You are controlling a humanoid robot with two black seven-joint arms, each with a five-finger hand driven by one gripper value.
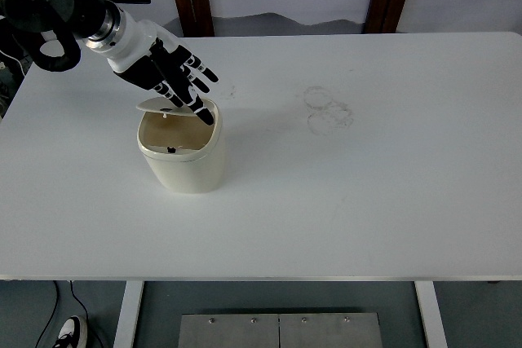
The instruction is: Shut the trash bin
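A cream trash bin (183, 159) with a cream lid (159, 105) and a tan interior is seen on the white bench (367, 185), which is marked by faint grey ring stains (328, 109). The left robot hand (167, 76) is black with white finger segments and a white wrist.

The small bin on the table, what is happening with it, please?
The robot's left hand is over the cream trash bin on the white table, with fingers spread and pressing down on the hinged lid. The lid is tilted low over the opening but not shut; the inside of the bin shows in front of it. The right arm is not in view. Faint ring marks lie on the table to the right of the bin.
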